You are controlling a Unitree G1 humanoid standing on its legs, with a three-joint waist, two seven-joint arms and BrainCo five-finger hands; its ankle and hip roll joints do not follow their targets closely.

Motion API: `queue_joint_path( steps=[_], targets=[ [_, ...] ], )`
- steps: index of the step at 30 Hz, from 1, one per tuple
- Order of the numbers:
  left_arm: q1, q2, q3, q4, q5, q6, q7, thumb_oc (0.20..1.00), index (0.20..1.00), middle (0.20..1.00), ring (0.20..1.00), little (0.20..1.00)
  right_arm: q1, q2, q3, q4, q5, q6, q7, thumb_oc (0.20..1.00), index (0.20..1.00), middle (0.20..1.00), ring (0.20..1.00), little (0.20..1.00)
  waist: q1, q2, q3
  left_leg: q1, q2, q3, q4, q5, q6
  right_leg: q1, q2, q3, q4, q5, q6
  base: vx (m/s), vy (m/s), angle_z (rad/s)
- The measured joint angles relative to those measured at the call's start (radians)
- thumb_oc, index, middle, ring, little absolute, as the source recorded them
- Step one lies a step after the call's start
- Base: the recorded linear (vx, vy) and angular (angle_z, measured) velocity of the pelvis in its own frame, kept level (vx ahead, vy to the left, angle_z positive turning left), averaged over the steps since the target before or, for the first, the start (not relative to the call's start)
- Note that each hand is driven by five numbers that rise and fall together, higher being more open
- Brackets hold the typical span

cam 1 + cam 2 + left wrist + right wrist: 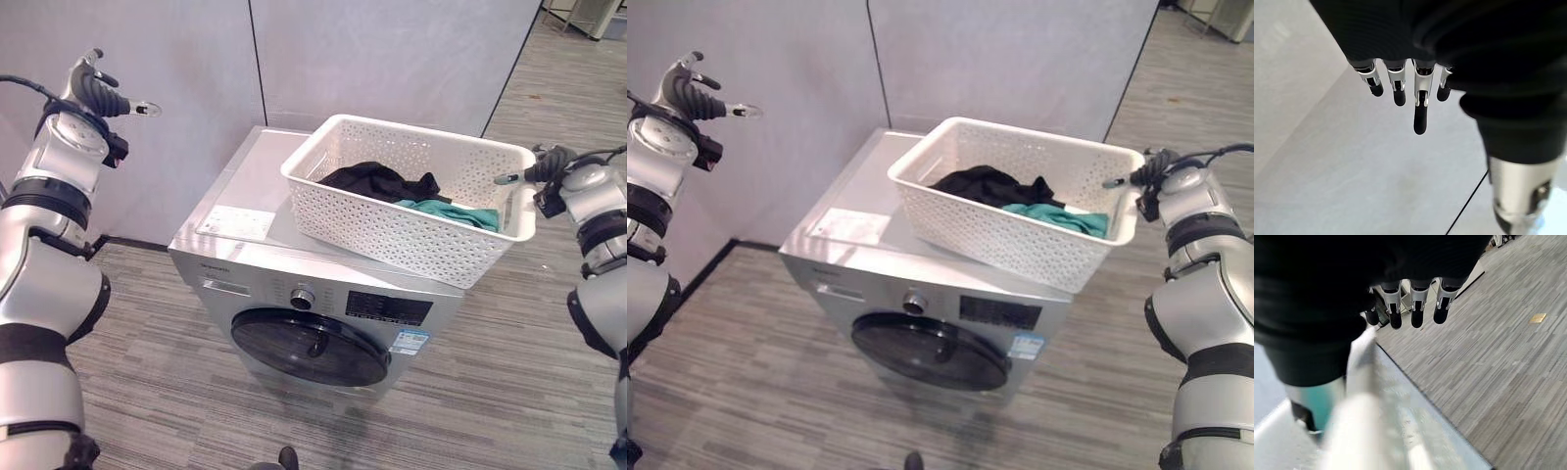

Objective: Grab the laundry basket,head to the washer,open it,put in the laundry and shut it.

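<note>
The white perforated laundry basket (392,233) rests on top of the silver washer (235,186), tilted, with its right end overhanging. Inside lie a black garment (374,179) and a teal one (453,211). The washer's round dark door (309,349) is shut. My right hand (551,164) hovers at the basket's right rim with its fingers (1418,309) relaxed, open, and the rim shows just under it. My left hand (96,90) is raised at the upper left, well away from the basket, fingers (1420,113) loose and holding nothing.
Grey partition panels (372,49) stand right behind the washer. A white label (235,223) lies on the washer's top left. Grey plank floor (500,392) spreads in front and to the right, and runs on past the panels at the far right.
</note>
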Motion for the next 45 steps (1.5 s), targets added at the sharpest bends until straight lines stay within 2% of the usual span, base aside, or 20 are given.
queue_joint_path(
  steps=[3, 5, 8, 9, 11, 12, 14, 17, 21, 23, 25, 27, 36, 39, 41, 45],
  targets=[
    [0.062, 0.048, 0.058, -0.108, -0.038, -0.031, 0.019, 1.0, 1.0, 1.0, 1.0, 1.0, 0.012, -0.005, -0.03, -0.022, 0.03, -0.005, -0.01, 1.0, 1.0, 1.0, 1.0, 1.0, 0.008, 0.0, 0.0, 0.002, 0.0, -0.006, 0.0, 0.001, -0.002, 0.006, 0.001, -0.005, 0.0, 0.0, 0.0, -0.01, -0.01, 0.03],
    [0.176, 0.096, 0.126, -0.274, -0.076, -0.047, 0.024, 1.0, 1.0, 1.0, 1.0, 1.0, 0.05, -0.026, -0.078, -0.036, 0.044, -0.017, -0.022, 1.0, 1.0, 1.0, 1.0, 1.0, 0.025, 0.0, -0.001, 0.008, -0.001, -0.013, -0.002, 0.002, -0.004, 0.018, 0.001, -0.012, -0.004, 0.0, 0.0, -0.01, -0.011, 0.09],
    [0.237, 0.099, 0.164, -0.298, -0.096, -0.059, 0.027, 1.0, 1.0, 1.0, 1.0, 1.0, 0.083, -0.034, -0.095, -0.037, 0.069, -0.023, -0.028, 1.0, 1.0, 1.0, 1.0, 1.0, 0.054, -0.004, -0.003, 0.017, -0.001, -0.017, -0.008, 0.002, -0.006, 0.034, 0.0, -0.021, -0.015, 0.0, 0.001, 0.0, -0.012, 0.07],
    [0.336, 0.117, 0.259, -0.402, -0.116, -0.069, 0.035, 1.0, 1.0, 1.0, 1.0, 1.0, 0.12, -0.032, -0.129, -0.055, 0.073, -0.032, -0.041, 1.0, 1.0, 1.0, 1.0, 1.0, 0.062, -0.005, -0.005, 0.021, -0.002, -0.022, -0.019, 0.001, -0.013, 0.034, -0.001, -0.027, -0.016, 0.0, 0.002, 0.0, -0.008, 0.1],
    [0.428, 0.139, 0.305, -0.486, -0.136, -0.081, 0.049, 1.0, 1.0, 1.0, 1.0, 1.0, 0.141, -0.037, -0.178, -0.06, 0.092, -0.034, -0.054, 1.0, 1.0, 1.0, 1.0, 1.0, 0.081, -0.006, -0.005, 0.018, -0.004, -0.027, -0.022, 0.004, -0.015, 0.034, -0.001, -0.032, -0.016, 0.001, 0.003, 0.0, -0.005, 0.09],
    [0.528, 0.139, 0.361, -0.547, -0.155, -0.091, 0.05, 1.0, 1.0, 1.0, 1.0, 1.0, 0.166, -0.036, -0.21, -0.059, 0.113, -0.04, -0.065, 1.0, 1.0, 1.0, 1.0, 1.0, 0.091, -0.01, -0.008, 0.02, -0.006, -0.036, -0.02, 0.006, -0.012, 0.043, -0.001, -0.037, -0.021, 0.001, 0.003, -0.01, 0.0, 0.13],
    [0.59, 0.141, 0.375, -0.553, -0.166, -0.091, 0.052, 1.0, 1.0, 1.0, 1.0, 1.0, 0.185, -0.038, -0.227, -0.06, 0.117, -0.044, -0.069, 1.0, 1.0, 1.0, 1.0, 1.0, 0.107, -0.015, -0.011, 0.02, -0.006, -0.043, -0.022, 0.009, -0.014, 0.052, 0.001, -0.047, -0.028, 0.002, 0.004, -0.01, 0.003, 0.14],
    [0.787, 0.165, 0.471, -0.65, -0.19, -0.097, 0.056, 1.0, 1.0, 1.0, 1.0, 1.0, 0.22, -0.031, -0.294, -0.066, 0.142, -0.061, -0.071, 1.0, 1.0, 1.0, 1.0, 1.0, 0.126, -0.021, -0.015, 0.021, -0.008, -0.058, -0.027, 0.01, -0.02, 0.066, 0.001, -0.067, -0.037, 0.003, 0.007, 0.0, -0.015, 0.12],
    [0.961, 0.161, 0.598, -0.706, -0.19, -0.106, 0.058, 1.0, 1.0, 1.0, 1.0, 1.0, 0.251, -0.034, -0.333, -0.075, 0.15, -0.069, -0.07, 1.0, 1.0, 1.0, 1.0, 1.0, 0.14, -0.026, -0.02, 0.035, -0.01, -0.07, -0.057, 0.018, -0.035, 0.08, 0.007, -0.082, -0.055, 0.005, 0.011, 0.02, -0.021, 0.11],
    [1.02, 0.162, 0.624, -0.727, -0.189, -0.107, 0.057, 1.0, 1.0, 1.0, 1.0, 1.0, 0.267, -0.04, -0.345, -0.081, 0.156, -0.071, -0.068, 1.0, 1.0, 1.0, 1.0, 1.0, 0.152, -0.03, -0.022, 0.038, -0.01, -0.071, -0.063, 0.023, -0.036, 0.083, 0.008, -0.086, -0.059, 0.006, 0.012, 0.0, 0.0, 0.0],
    [1.178, 0.13, 0.713, -0.768, -0.188, -0.107, 0.053, 1.0, 1.0, 1.0, 1.0, 1.0, 0.297, -0.05, -0.363, -0.093, 0.16, -0.079, -0.067, 1.0, 1.0, 1.0, 1.0, 1.0, 0.16, -0.032, -0.025, 0.041, -0.01, -0.071, -0.07, 0.024, -0.037, 0.084, 0.009, -0.086, -0.06, 0.006, 0.012, 0.0, 0.0, 0.0],
    [1.262, 0.121, 0.733, -0.768, -0.189, -0.106, 0.045, 1.0, 1.0, 1.0, 1.0, 1.0, 0.311, -0.045, -0.385, -0.097, 0.164, -0.083, -0.067, 1.0, 1.0, 1.0, 1.0, 1.0, 0.161, -0.035, -0.027, 0.044, -0.01, -0.071, -0.071, 0.024, -0.037, 0.085, 0.01, -0.086, -0.06, 0.006, 0.012, 0.0, 0.0, 0.0],
    [1.406, -0.028, 0.821, -0.766, -0.19, -0.097, 0.02, 1.0, 1.0, 1.0, 1.0, 1.0, 0.397, -0.043, -0.514, -0.198, 0.233, -0.094, -0.089, 1.0, 1.0, 1.0, 1.0, 1.0, 0.162, -0.033, -0.026, 0.053, -0.006, -0.066, -0.072, 0.024, -0.038, 0.088, 0.011, -0.081, -0.067, 0.006, 0.012, 0.0, -0.018, -0.01],
    [1.444, -0.118, 0.881, -0.765, -0.187, -0.101, 0.03, 1.0, 1.0, 1.0, 1.0, 1.0, 0.481, -0.049, -0.62, -0.346, 0.357, -0.125, -0.132, 1.0, 1.0, 1.0, 1.0, 1.0, 0.161, -0.018, -0.016, 0.054, -0.005, -0.054, -0.072, 0.026, -0.037, 0.082, 0.013, -0.062, -0.067, 0.008, 0.012, -0.04, -0.023, -0.11],
    [1.455, -0.132, 0.883, -0.761, -0.183, -0.108, 0.033, 1.0, 1.0, 1.0, 1.0, 1.0, 0.507, -0.067, -0.627, -0.39, 0.411, -0.175, -0.15, 1.0, 1.0, 1.0, 1.0, 1.0, 0.156, -0.006, -0.01, 0.055, 0.0, -0.047, -0.072, 0.031, -0.029, 0.081, 0.016, -0.056, -0.068, 0.009, 0.012, 0.02, -0.052, -0.1],
    [1.471, -0.151, 0.914, -0.745, -0.175, -0.125, 0.055, 1.0, 1.0, 1.0, 1.0, 1.0, 0.511, -0.102, -0.65, -0.467, 0.471, -0.232, -0.171, 1.0, 1.0, 1.0, 1.0, 1.0, 0.146, 0.002, -0.005, 0.069, 0.004, -0.041, -0.073, 0.034, -0.029, 0.087, 0.024, -0.053, -0.061, 0.008, 0.011, -0.02, -0.03, -0.05]
  ],
)
